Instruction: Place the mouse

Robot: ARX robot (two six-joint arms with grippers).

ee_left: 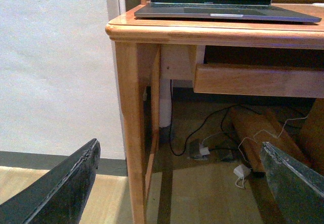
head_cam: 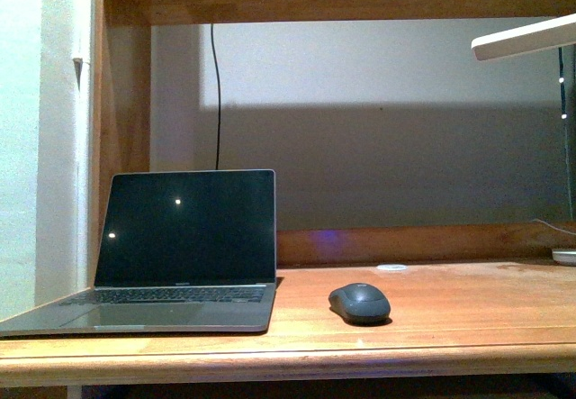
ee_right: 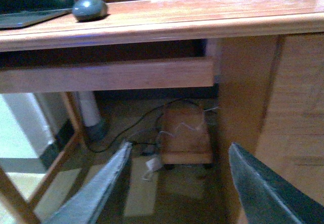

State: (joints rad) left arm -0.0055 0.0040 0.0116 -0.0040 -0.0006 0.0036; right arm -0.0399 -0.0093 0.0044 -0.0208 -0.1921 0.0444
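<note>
Left end effector (ee_left: 177, 183) and right end effector (ee_right: 177, 183): both spread wide, empty, hanging below the table (head_cam: 450, 331) edge. Mouse (head_cam: 359, 303) sits on the table just right of the laptop (head_cam: 184, 246). Placement looks complete; nothing evidently left.

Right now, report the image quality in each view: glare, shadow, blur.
Front view: sharp; two bright glints on the dark laptop screen, a broad shadow across the back wall, the mouse clear. Left wrist view: fairly sharp, dim under the desk. Right wrist view: soft and blurred, sheen on the desktop.
</note>
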